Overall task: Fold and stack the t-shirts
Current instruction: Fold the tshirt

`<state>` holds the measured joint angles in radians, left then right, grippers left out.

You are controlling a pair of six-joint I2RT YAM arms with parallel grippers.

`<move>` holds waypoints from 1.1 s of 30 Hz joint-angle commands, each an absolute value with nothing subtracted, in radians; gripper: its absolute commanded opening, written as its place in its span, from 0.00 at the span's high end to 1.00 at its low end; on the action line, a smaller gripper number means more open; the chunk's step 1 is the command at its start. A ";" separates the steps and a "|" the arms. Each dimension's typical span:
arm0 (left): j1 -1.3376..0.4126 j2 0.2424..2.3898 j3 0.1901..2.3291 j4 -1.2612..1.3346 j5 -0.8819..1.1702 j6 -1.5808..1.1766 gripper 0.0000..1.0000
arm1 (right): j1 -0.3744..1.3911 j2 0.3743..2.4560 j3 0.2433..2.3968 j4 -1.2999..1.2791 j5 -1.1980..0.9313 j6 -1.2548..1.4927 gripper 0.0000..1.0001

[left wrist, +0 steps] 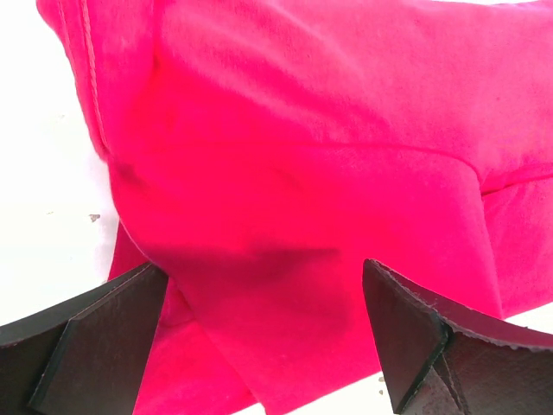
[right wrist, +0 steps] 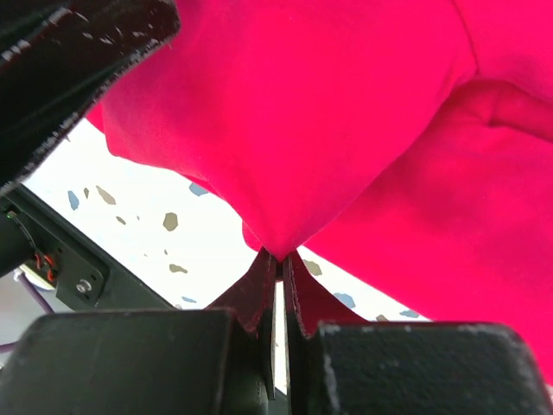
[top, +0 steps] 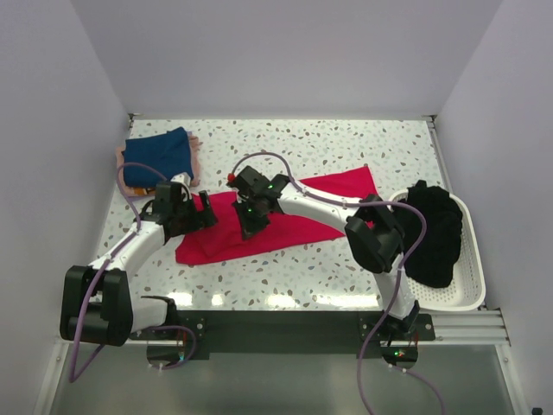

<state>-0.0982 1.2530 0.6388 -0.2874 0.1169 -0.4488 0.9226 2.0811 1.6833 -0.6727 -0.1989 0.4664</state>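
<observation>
Pinching the red t-shirt (top: pixel 333 192) at the surface's (top: pixel 346 147) centre, likely to fold it, the right gripper (right wrist: pixel 278 259) was clamped on it; the left gripper (left wrist: pixel 259 285) hovered, jaws apart.

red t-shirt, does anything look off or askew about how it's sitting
Yes: the red t-shirt lies diagonally across the table, rumpled rather than flat, and the right claw is shut on a bit of it, drawing the cloth into a peak. Nothing looks torn or spilled.
</observation>
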 commanded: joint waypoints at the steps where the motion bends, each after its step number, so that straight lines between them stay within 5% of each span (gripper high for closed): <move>1: -0.089 1.241 0.652 -0.288 0.124 -0.425 0.00 | 0.925 2.013 1.698 -0.735 -0.176 0.453 0.98; 6: -0.089 1.247 0.652 -0.281 0.129 -0.425 0.00 | 0.914 2.032 1.684 -0.753 -0.138 0.454 0.92; 11: -0.089 1.256 0.684 -0.281 0.126 -0.420 0.00 | 0.894 2.033 1.700 -0.758 -0.071 0.433 0.57; 14: -0.089 1.240 0.709 -0.287 0.114 -0.414 0.00 | 0.891 2.004 1.710 -0.764 -0.020 0.410 0.47; 33: -0.253 0.933 0.557 -0.448 0.048 -0.629 0.03 | 0.838 2.059 1.727 -0.632 -0.169 0.436 0.52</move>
<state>-0.2161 0.9604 0.5823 -0.4068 0.0826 -0.5438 0.8330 2.0441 1.6890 -0.6785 -0.1177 0.4282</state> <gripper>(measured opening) 0.976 0.489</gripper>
